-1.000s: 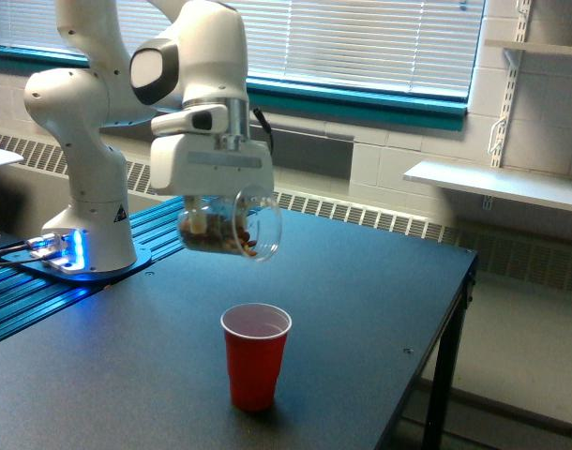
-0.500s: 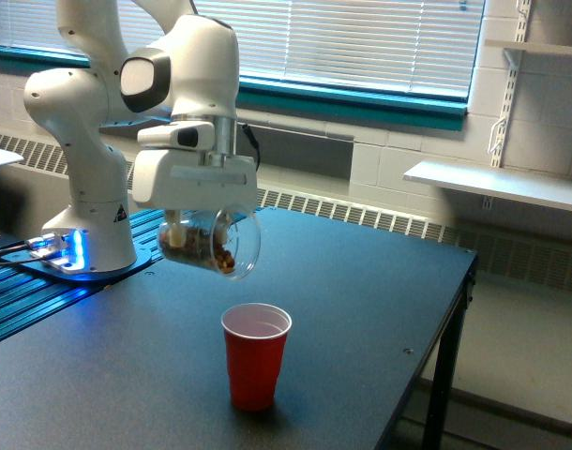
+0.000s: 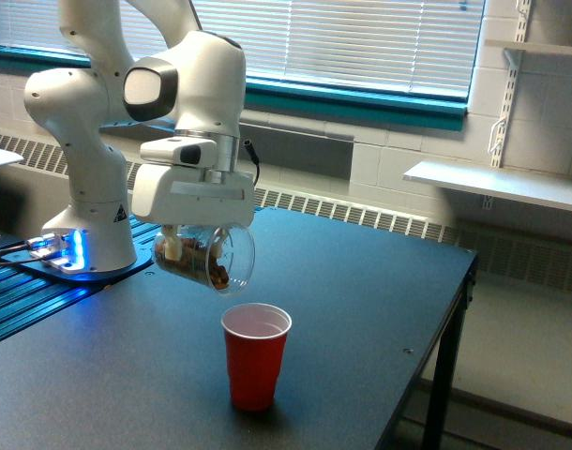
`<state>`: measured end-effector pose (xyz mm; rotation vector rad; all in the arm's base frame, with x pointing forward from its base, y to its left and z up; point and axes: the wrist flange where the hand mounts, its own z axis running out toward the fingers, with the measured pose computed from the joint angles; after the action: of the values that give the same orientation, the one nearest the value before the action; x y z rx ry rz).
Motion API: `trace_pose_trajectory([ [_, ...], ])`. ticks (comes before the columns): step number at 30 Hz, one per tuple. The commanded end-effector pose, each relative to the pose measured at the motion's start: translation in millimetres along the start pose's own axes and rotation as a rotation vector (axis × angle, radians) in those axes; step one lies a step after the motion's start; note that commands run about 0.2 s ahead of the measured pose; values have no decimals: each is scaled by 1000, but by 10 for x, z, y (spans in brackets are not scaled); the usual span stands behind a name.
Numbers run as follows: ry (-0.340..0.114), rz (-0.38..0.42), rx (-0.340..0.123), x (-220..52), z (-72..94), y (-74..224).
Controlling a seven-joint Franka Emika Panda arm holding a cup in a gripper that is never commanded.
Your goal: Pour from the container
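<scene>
The end effector [image 3: 203, 234] pinches the clear cup [image 3: 205, 260], tipped sideways left of centre. Its mouth hangs just above the upright red cup [image 3: 255, 354] on the dark tabletop [image 3: 361, 300].

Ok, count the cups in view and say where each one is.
2. The clear cup hangs tilted in the end effector above the table. The red cup stands upright on the table, below and to the exterior view's right.

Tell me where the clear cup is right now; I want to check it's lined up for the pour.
In the exterior view, the clear cup hangs tilted in the gripper, above and just to the view's left of the red cup on the dark table.
</scene>
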<state>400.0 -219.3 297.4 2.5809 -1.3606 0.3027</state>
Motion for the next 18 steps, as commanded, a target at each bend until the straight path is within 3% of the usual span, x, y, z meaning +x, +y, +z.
trace_pose_trajectory([
  [1,6,-22,-20,0,-34,-134],
  [18,7,-85,-89,-50,26,-309],
])
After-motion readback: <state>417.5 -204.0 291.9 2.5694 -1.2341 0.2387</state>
